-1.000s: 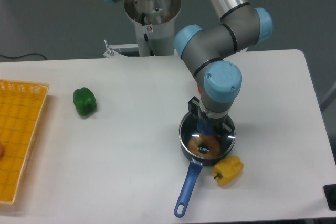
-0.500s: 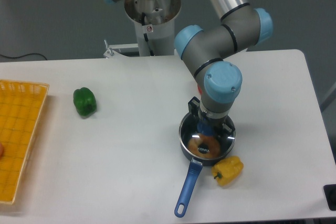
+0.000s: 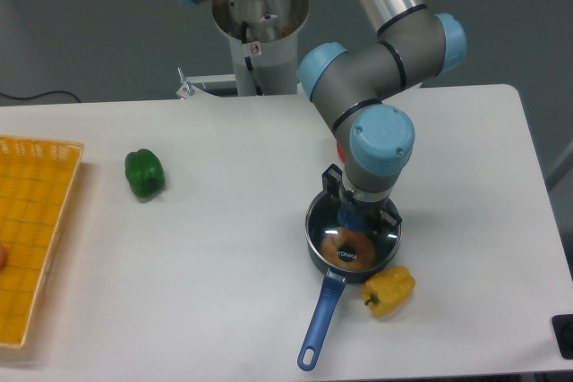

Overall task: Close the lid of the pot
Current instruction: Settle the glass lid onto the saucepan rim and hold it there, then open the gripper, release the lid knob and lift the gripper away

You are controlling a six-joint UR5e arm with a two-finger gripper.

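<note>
Since the arm drops straight down over the pot (image 3: 352,246) at lower right of centre, the wrist blocks most of the gripper (image 3: 355,219); its fingers sit either side of the lid's blue knob, but I cannot tell whether they grip it or stand just clear. That vertical approach makes sense: the knob is the only grab point on a glass lid, and coming from above keeps the lid level with the rim.

Table (image 3: 233,248): white, fills most of the frame. Pot stands on it, long blue handle pointing down toward the bottom edge.

Lid (image 3: 333,237): clear glass, thin metal rim, looks seated on or right at the pot rim, concentric with it. Reflections on the glass; something orange-brown and ring-shaped shows through inside. My read: the closing is essentially done, only release and retreat remain.

Yellow basket (image 3: 31,230) at far left edge, well apart. Green pepper (image 3: 144,174) at left of centre, well apart. Yellow pepper (image 3: 389,290) just beside the pot's lower right, 1 thing to avoid nudging on the way out.
</note>
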